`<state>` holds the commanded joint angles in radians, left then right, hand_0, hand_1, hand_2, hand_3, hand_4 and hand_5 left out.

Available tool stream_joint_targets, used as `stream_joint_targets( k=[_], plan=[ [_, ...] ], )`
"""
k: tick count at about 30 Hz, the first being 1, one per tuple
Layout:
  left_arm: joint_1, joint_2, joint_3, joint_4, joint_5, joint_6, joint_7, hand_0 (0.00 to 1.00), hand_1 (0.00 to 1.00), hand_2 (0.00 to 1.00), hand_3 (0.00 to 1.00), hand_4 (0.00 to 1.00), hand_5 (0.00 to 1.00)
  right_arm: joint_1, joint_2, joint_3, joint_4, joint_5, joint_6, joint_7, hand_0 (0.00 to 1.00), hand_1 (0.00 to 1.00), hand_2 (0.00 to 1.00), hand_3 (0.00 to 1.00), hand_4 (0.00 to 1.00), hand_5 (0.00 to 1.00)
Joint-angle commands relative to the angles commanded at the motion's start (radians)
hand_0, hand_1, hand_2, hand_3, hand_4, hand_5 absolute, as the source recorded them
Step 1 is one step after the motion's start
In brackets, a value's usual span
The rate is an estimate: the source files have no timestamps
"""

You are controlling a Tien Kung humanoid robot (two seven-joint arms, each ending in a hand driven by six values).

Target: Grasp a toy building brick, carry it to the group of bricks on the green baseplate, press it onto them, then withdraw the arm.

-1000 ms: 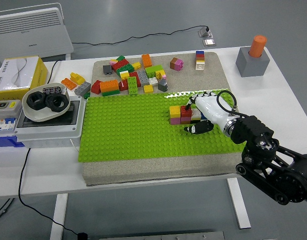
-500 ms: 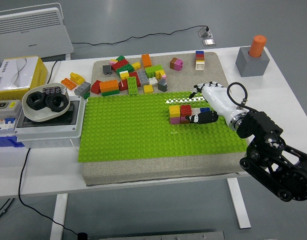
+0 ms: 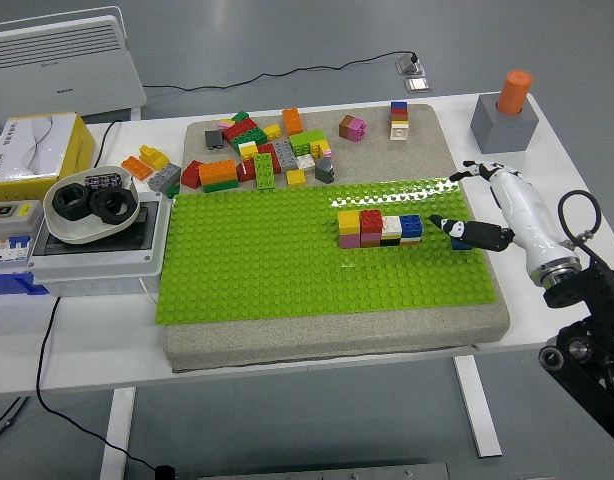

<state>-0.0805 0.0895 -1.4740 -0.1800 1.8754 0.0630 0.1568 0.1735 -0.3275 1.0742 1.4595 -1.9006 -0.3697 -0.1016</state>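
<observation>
A row of bricks (image 3: 379, 227) stands on the green baseplate (image 3: 267, 260) at its right middle: yellow, red, white and blue tops over pink, black and tan lower bricks. My right hand (image 3: 462, 205) is white with black fingertips. It hangs over the baseplate's right edge, to the right of the row and apart from it. Its fingers are spread and hold nothing. A pile of loose bricks (image 3: 257, 155) lies on the grey mat behind the baseplate. The left arm is out of view.
A grey block with an orange cylinder (image 3: 507, 112) stands at the back right. A brown-pink brick (image 3: 353, 127) and a small stacked tower (image 3: 399, 119) stand on the mat's far side. A grey electrical box with a bowl of black rings (image 3: 92, 210) and a yellow box (image 3: 37, 150) are at the left.
My right hand has let go of the brick row and drawn back to the right, from over the bricks to the baseplate's right edge. The blue brick now shows at the row's right end.
</observation>
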Motion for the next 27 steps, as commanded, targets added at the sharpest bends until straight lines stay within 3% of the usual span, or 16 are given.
stream_joint_targets(
  k=[4, 5, 10, 11, 16, 17, 27],
  plan=[
    [-0.005, 0.003, 0.007, 0.000, 0.009, -0.007, 0.000, 0.718, 0.599, 0.533, 0.611, 0.650, 0.593, -0.034, -0.019, 0.060, 0.015, -0.009, -0.016, 0.006, 0.821, 0.690, 0.746, 0.711, 0.834, 0.252],
    [-0.006, 0.004, 0.008, 0.000, 0.009, -0.008, 0.000, 0.719, 0.603, 0.573, 0.613, 0.647, 0.597, -0.041, -0.027, 0.072, 0.018, -0.014, -0.016, 0.005, 0.790, 0.622, 0.642, 0.719, 0.851, 0.236],
    [-0.005, 0.007, 0.018, 0.000, -0.014, -0.006, -0.004, 0.719, 0.603, 0.573, 0.613, 0.647, 0.597, -0.068, -0.072, 0.119, 0.026, -0.028, -0.011, 0.001, 0.790, 0.622, 0.642, 0.719, 0.851, 0.236],
    [-0.005, 0.008, 0.020, 0.000, -0.020, -0.005, -0.005, 0.720, 0.606, 0.565, 0.611, 0.645, 0.589, -0.072, -0.080, 0.128, 0.027, -0.030, -0.010, 0.000, 0.778, 0.542, 0.535, 0.697, 0.868, 0.256],
    [-0.005, 0.009, 0.025, 0.000, -0.028, -0.010, -0.003, 0.720, 0.606, 0.565, 0.611, 0.645, 0.589, -0.086, -0.089, 0.162, 0.029, -0.034, -0.010, 0.003, 0.778, 0.542, 0.535, 0.697, 0.868, 0.256],
    [-0.005, 0.009, 0.025, 0.000, -0.026, -0.012, -0.002, 0.720, 0.606, 0.562, 0.610, 0.637, 0.577, -0.088, -0.088, 0.166, 0.029, -0.034, -0.010, 0.004, 0.768, 0.462, 0.434, 0.671, 0.865, 0.245],
    [0.007, 0.009, 0.014, 0.000, -0.026, -0.021, 0.013, 0.721, 0.606, 0.555, 0.610, 0.631, 0.572, -0.078, -0.107, 0.157, 0.029, -0.089, 0.013, -0.010, 0.768, 0.456, 0.424, 0.661, 0.851, 0.222]
  ],
)
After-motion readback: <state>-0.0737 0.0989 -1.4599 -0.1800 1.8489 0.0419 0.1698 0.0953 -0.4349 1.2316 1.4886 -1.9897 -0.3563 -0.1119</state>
